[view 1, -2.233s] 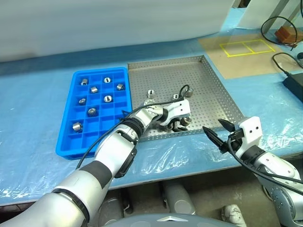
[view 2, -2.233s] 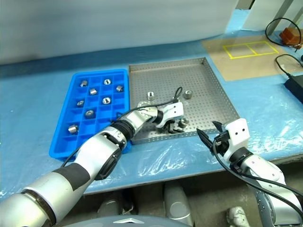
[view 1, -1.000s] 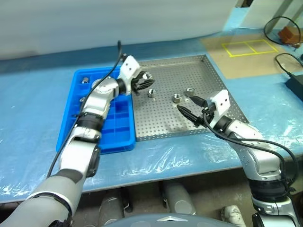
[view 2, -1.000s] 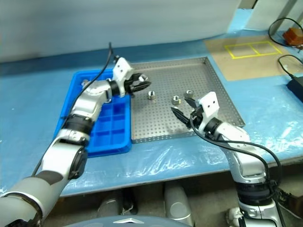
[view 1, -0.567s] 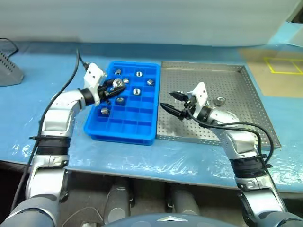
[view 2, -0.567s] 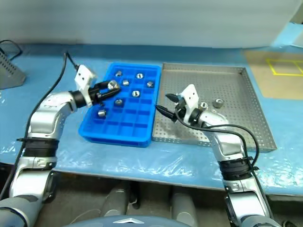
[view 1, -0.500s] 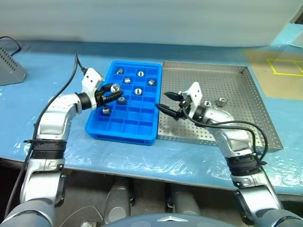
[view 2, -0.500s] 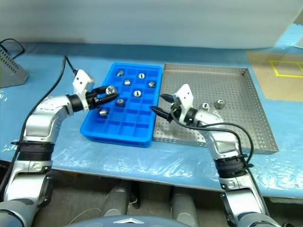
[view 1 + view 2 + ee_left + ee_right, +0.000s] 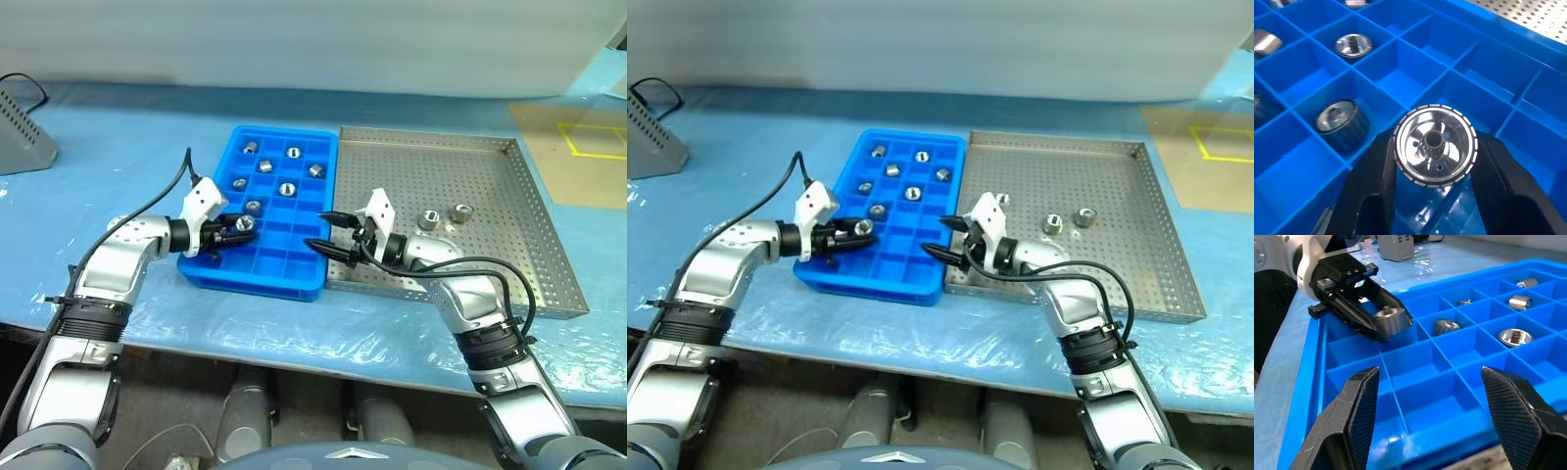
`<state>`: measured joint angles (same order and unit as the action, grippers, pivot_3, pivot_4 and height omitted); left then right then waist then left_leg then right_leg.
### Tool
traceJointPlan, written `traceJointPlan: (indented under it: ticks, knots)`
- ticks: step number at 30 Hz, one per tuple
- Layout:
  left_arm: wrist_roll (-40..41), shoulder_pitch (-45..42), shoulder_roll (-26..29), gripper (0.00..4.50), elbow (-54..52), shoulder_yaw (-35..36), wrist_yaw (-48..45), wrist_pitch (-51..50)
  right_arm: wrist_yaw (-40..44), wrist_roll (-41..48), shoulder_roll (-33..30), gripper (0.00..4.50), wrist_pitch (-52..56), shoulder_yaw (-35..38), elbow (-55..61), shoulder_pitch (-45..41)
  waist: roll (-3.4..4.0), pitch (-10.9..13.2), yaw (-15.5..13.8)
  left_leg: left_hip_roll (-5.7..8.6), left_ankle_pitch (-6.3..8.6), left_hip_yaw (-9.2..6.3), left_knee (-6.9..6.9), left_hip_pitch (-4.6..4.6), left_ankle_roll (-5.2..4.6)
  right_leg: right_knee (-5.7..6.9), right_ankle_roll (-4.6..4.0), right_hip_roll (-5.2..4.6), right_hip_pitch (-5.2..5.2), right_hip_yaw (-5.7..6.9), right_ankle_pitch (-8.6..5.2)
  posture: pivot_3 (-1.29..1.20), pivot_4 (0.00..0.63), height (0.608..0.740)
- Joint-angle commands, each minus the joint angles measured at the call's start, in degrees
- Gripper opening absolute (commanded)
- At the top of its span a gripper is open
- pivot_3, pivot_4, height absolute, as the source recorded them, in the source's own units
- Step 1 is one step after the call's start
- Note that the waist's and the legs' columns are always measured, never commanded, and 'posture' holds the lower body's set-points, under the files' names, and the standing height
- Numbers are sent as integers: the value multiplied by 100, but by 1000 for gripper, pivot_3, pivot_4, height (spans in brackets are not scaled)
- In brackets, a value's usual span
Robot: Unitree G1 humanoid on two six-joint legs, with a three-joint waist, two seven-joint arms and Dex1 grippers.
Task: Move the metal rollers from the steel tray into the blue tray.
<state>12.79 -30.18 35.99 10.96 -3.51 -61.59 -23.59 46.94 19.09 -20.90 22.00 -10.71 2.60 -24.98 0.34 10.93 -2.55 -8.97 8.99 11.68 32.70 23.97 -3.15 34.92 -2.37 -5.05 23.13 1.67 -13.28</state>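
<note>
The blue tray (image 9: 257, 285) lies left of the steel tray (image 9: 490, 259), and several metal rollers (image 9: 287, 189) sit in its far compartments. My left gripper (image 9: 238, 228) hovers low over the tray's near left compartments, shut on one metal roller (image 9: 1435, 145), which is clamped between both fingers (image 9: 1370, 191). My right gripper (image 9: 321, 231) stands open and holds nothing, over the seam between the two trays and pointing at the left gripper (image 9: 1359, 308). Three rollers (image 9: 429, 219) remain on the steel tray beside each other.
Blue plastic film covers the table. A grey ribbed device (image 9: 22, 122) stands at the far left. A brown mat with yellow tape (image 9: 578, 147) lies at the far right. The near right compartments of the blue tray hold nothing.
My left gripper has carried its roller from the steel tray's edge across the blue tray and down toward the near left compartments. The right gripper has swung left to the blue tray's edge. The camera turned.
</note>
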Motion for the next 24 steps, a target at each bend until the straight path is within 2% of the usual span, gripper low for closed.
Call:
traceJointPlan:
  ticks: [1,13,15,16,19,24]
  knots:
    - [-155,-154,76,1780,390,75,146,324,-65,-16,-51,3383,-46,129,275,78,-2,-1,22,-2,-2,0,-1,-2,3,3,0,2,0,0,0,-106,150,740]
    - [-259,-144,-41,1780,565,-40,229,540,-178,-95,-46,3383,-80,113,314,147,-3,-1,21,-13,-13,0,-7,-17,20,14,0,13,-1,-4,0,-121,150,740]
    - [-210,-187,-100,2500,588,22,306,501,-187,-106,-31,3383,-100,110,281,125,-3,-2,20,-13,-13,0,-7,-17,20,16,0,13,-1,-4,0,-119,150,740]
    - [-204,-205,-118,2677,586,23,316,494,-190,-106,-19,3383,-109,110,262,115,-3,-2,19,-13,-13,0,-6,-18,20,17,0,13,-1,-4,0,-117,150,740]
    - [-302,-220,-122,3585,535,-89,289,559,-196,-117,12,3383,-137,91,216,105,-3,-2,-27,-13,-18,1,-7,-28,28,26,0,12,-9,-4,0,-115,150,740]
    - [-170,-467,-183,3585,537,156,519,474,-183,-142,34,3383,-148,96,211,107,-3,-1,-12,-15,-30,1,-7,-37,47,34,0,11,-13,-5,0,-113,150,740]
